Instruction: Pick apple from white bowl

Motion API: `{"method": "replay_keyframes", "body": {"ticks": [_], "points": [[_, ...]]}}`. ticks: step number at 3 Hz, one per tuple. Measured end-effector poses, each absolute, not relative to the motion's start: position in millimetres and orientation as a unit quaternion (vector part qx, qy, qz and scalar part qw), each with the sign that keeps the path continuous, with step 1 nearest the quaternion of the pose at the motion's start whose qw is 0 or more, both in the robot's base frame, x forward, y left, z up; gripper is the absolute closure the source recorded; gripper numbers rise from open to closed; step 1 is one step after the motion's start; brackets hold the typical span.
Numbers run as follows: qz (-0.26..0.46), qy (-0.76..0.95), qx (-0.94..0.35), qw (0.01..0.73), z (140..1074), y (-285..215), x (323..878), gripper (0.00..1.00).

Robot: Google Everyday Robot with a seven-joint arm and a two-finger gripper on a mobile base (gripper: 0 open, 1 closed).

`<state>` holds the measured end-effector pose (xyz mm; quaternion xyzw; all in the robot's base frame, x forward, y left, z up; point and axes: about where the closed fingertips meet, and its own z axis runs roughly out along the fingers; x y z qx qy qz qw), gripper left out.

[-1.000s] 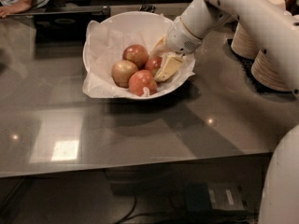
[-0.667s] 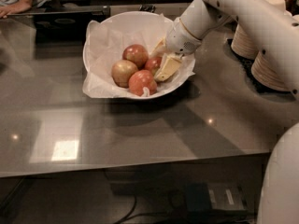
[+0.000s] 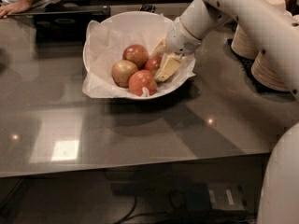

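Note:
The white bowl [image 3: 110, 29], lined with crumpled white paper, stands on the grey table. The dark red apple [image 3: 152, 63] lies at its right side among three others: a reddish one [image 3: 136, 54], a pale tan-yellow one [image 3: 123, 72] and an orange-red one [image 3: 142, 81]. My gripper [image 3: 157, 63] reaches into the bowl from the right. Its cream fingers [image 3: 168, 67] stand apart on either side of the dark red apple, and the lower one lies against it. The apple rests in the bowl, partly hidden by the fingers.
Stacks of beige paper bowls [image 3: 261, 59] stand at the right behind my arm [image 3: 243, 13]. A person's hand [image 3: 14, 7] rests on the table's far left edge. A dark tray [image 3: 65, 20] lies behind the bowl.

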<state>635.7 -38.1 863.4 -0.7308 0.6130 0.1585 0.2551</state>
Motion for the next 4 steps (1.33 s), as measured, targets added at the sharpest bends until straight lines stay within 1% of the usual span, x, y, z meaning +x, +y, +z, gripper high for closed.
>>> {"method": "replay_keyframes", "body": {"ticks": [4], "points": [[0.146, 0.604, -0.698, 0.357, 934.5, -61.1, 619.9, 1.0]]}}
